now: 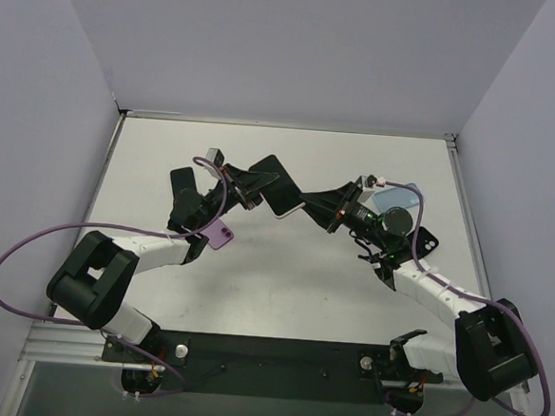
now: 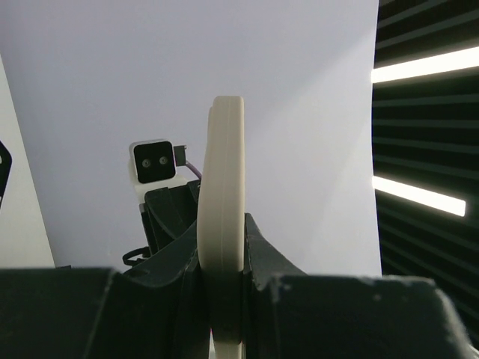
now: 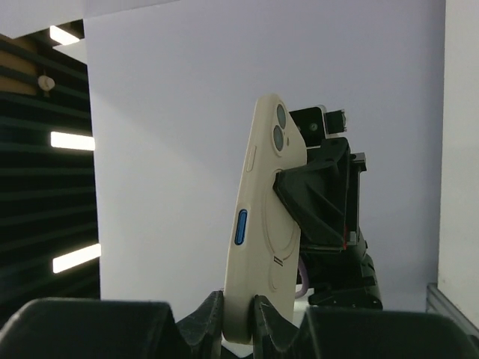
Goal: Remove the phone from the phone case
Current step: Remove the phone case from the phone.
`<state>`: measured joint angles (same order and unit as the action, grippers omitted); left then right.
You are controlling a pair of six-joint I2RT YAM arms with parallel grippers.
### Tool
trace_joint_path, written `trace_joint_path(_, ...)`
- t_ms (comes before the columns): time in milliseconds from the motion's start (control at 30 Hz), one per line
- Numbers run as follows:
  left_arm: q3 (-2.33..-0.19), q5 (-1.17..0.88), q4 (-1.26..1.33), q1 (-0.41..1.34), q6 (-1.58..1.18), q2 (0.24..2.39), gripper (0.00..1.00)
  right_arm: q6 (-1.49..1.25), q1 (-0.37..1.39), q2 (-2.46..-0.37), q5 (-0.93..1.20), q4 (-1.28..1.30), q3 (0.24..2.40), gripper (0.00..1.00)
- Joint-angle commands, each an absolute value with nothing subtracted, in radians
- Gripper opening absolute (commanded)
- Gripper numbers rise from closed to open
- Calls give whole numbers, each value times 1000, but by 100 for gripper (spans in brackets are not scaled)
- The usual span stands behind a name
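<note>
Both arms are meeting above the middle of the surface [image 1: 347, 299], a little toward 12 o'clock. The left arm [image 1: 151, 249] is rising from its base at 7 o'clock, running its white forearm toward 3 o'clock and bending its wrist up toward 12. The left gripper [image 1: 257, 189] is pointing toward 3 o'clock.

The right arm [image 1: 429, 287] is mirroring it. It is folding at an elbow near 4 o'clock and stretching its forearm toward 10 o'clock, so the right gripper [image 1: 314, 209] is facing 9 o'clock.

Between them the phone [image 1: 272, 181] is hanging in the air, clear of the surface, dark screen turned upward. It is sitting inside the cream phone case [image 3: 263, 224]. The left gripper is clamping narrowly on the 9 o'clock end, and its wrist view is showing the case edge-on, squeezed between both fingers [image 2: 273, 269].

The right gripper is pinching the 3 o'clock end just as narrowly. Its wrist view is showing the back of the case with two lenses at 12 o'clock and a blue side button.

A purple item [image 1: 221, 234] is lying on the surface just under the left wrist. A pale blue item [image 1: 400, 192] is lying beside the right wrist, toward 2 o'clock.
</note>
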<state>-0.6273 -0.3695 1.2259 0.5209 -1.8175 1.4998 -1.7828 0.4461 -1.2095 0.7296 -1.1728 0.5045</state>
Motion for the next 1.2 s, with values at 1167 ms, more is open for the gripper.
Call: trace_joint_path(1167,-972,-322,1667,531,-1832,1310,0,-2215,660,-1506,350,-1663,798,0)
